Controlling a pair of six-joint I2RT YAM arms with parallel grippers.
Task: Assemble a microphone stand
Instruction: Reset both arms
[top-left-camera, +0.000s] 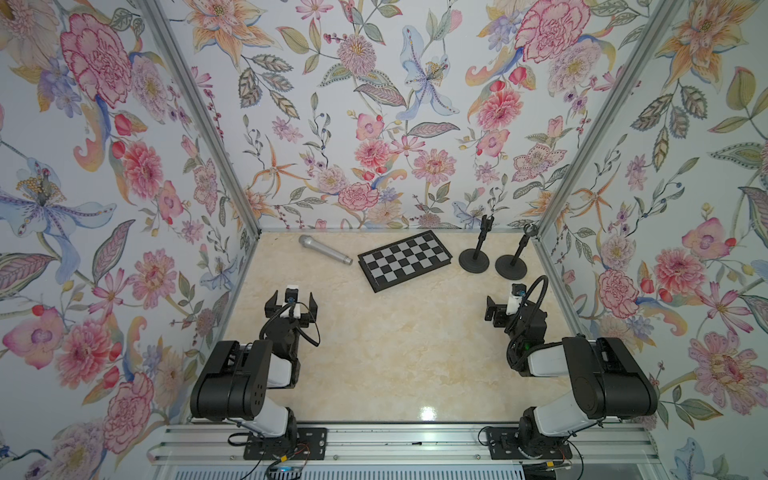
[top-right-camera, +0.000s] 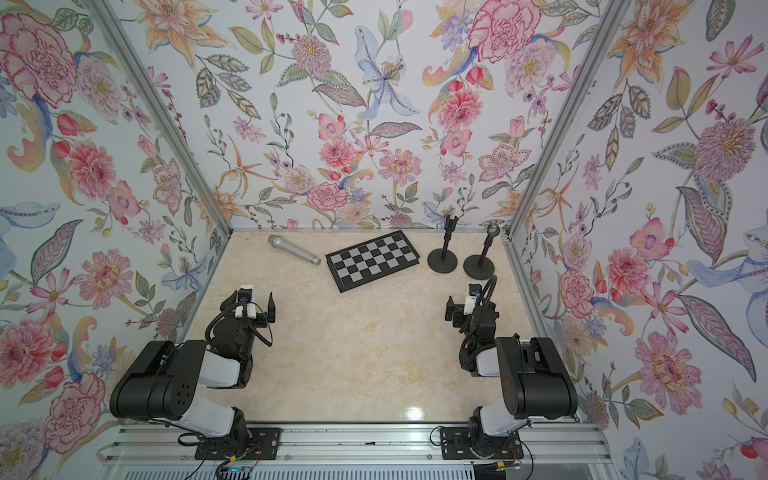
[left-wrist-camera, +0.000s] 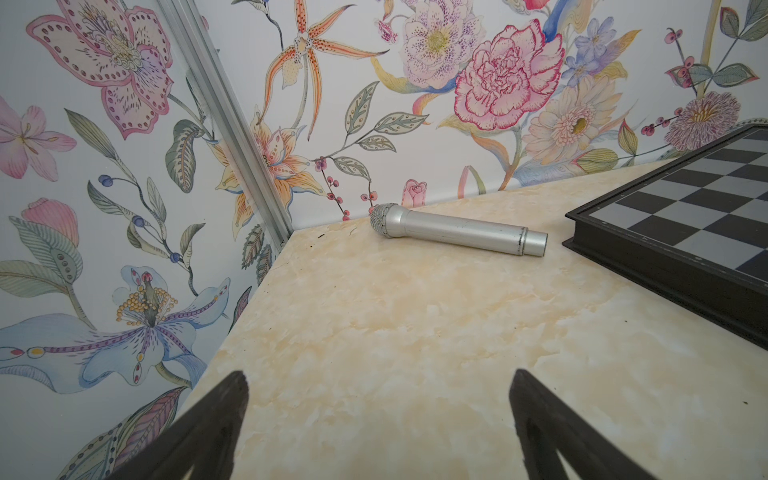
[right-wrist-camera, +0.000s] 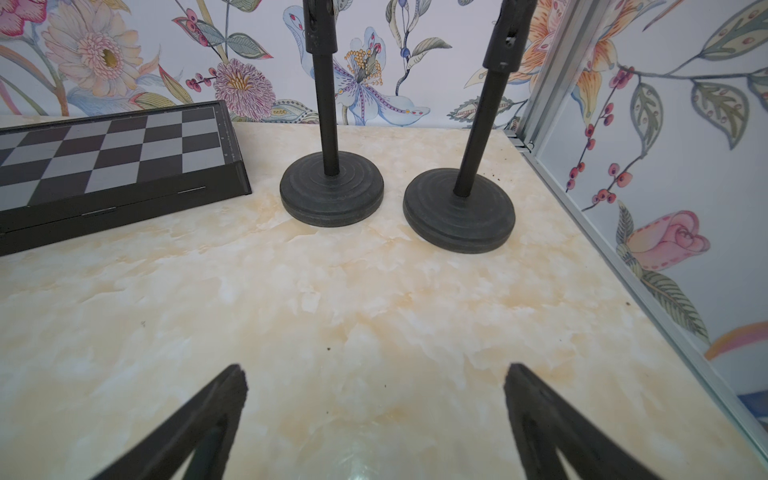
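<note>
Our left gripper (left-wrist-camera: 378, 376) and right gripper (right-wrist-camera: 374, 370) are both spread wide and empty. The silver microphone (top-left-camera: 325, 249) lies on its side beside the chessboard (top-left-camera: 405, 259), not touching it; we judge it rigid, smooth and likely to roll, so we would pinch it mid-barrel. The two stands (top-left-camera: 474, 259) upright on the chessboard's opposite side look bottom-heavy, best gripped by the slim pole.

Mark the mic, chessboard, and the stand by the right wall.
microphone (left-wrist-camera: 457, 230): left wrist view, mid-barrel.
chessboard (top-left-camera: 405, 259): in a top view, centre of checkered face.
stand by the right wall (right-wrist-camera: 453, 224): right wrist view, round base.
</note>
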